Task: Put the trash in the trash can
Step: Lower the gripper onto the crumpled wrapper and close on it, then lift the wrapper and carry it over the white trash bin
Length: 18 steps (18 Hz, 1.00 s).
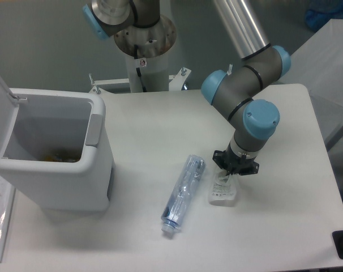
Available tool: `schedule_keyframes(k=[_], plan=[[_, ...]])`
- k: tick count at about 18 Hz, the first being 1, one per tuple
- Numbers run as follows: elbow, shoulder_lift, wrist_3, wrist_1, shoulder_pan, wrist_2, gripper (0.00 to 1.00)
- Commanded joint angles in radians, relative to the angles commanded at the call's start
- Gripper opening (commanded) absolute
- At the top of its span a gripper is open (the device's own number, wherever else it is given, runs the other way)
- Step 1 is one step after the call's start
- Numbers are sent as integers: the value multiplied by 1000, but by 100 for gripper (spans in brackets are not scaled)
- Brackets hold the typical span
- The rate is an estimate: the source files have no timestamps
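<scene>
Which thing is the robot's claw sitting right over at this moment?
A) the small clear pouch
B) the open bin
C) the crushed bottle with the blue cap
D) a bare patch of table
A: the gripper is directly above the top end of the clear pouch, while the crushed bottle lies apart to one side and the bin stands across the table.

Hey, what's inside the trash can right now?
The trash can stands open. At its bottom lies some dark and yellowish debris, too small to identify. The front wall hides the rest of the floor.
</scene>
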Motion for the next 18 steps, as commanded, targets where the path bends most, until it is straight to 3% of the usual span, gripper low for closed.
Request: schedule_keyframes(k=[6, 12, 15, 18], plan=[[113, 3, -46, -2, 14, -17, 0], [221, 11, -221, 0, 44, -323, 0], [226, 78, -300, 0, 49, -458, 0], [215, 153, -328, -2, 29, -505, 0]])
